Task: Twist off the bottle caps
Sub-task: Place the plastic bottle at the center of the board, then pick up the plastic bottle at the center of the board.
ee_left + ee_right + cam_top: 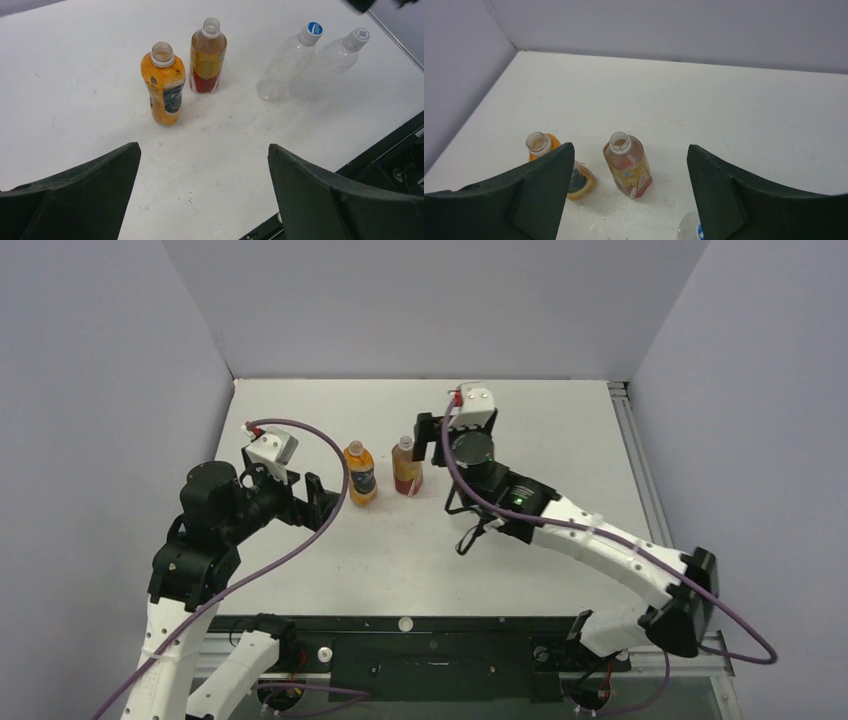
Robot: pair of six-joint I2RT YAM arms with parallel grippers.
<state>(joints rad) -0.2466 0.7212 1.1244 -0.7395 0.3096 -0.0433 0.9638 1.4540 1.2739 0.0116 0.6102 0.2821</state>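
A blue round plastic screw cap (314, 29) and a white screw cap (359, 35) sit on 2 clear plastic bottles (286, 65) on the white desk (75, 75). The orange bottle (164, 87) and the reddish-brown bottle (207, 60) stand uncapped beside them. The left pincer (204, 150) and the right pincer (630, 150) gape, empty.

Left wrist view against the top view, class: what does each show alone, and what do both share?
Left wrist only: a clear bottle with a blue cap, and another clear bottle with a white cap. Top only: the left arm and right arm, whole. Shared: the orange bottle and the brown bottle, both upright with no caps on.
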